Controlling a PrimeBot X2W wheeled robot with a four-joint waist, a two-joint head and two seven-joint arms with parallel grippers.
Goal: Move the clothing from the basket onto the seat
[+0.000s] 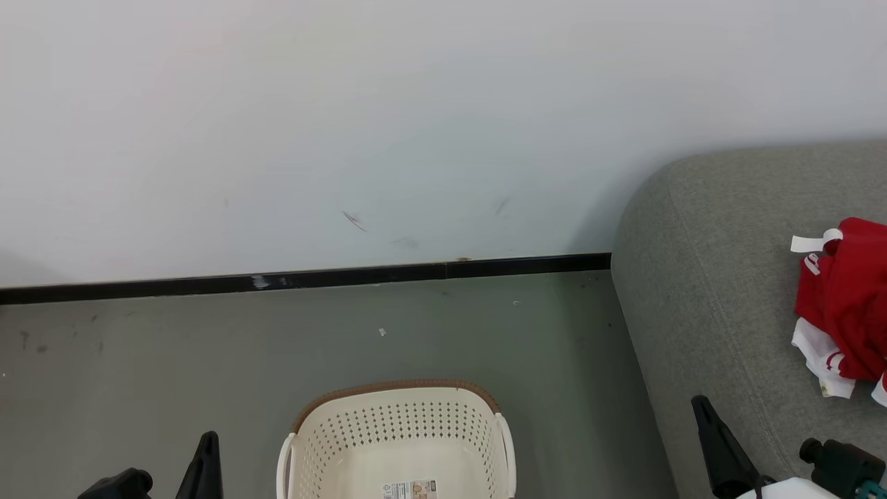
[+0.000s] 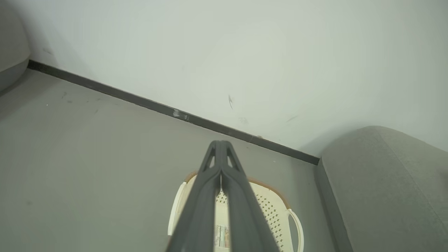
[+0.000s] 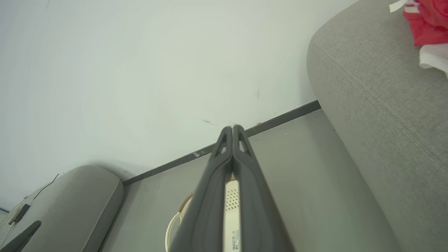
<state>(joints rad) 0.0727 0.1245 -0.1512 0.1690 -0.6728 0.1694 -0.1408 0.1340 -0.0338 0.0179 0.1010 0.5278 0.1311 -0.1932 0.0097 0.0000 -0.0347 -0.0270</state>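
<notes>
Our left gripper [image 2: 221,147] and right gripper [image 3: 232,131] sit clenched, empty, either side of the laundry basket [image 1: 395,424]; its paper label [image 1: 410,489] is cut off, unreadable. Right of the basket, red clothing [image 1: 849,298], partly cropped, lies on the grey sofa [image 1: 707,277].
</notes>
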